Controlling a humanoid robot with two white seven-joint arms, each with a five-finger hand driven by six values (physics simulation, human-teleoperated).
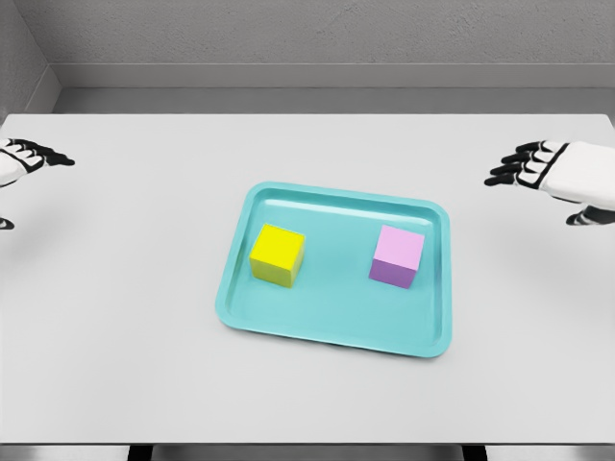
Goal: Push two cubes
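Cubes sit inside a teal tray (434, 331) that lies near the middle of a white table (125, 365). Nearest along the tray's near rim there is only bare teal floor. Further in, the yellow cube (277, 254) rests on the tray's left half, close to the left wall but not touching it. The pink cube (397, 256) rests on the tray's right half, at about the same depth, a little in from the right wall. The two stand well apart, with open tray floor between them, and both sit flat.

Beyond the cubes and out past the tray's sides are the hands. The left hand (21, 161) shows at the picture's left edge, well clear of the tray, its dark-tipped fingers spread loosely and holding nothing. The right hand (553, 178) hovers off the tray's right far corner, also apart from it, fingers extended toward the middle and empty.
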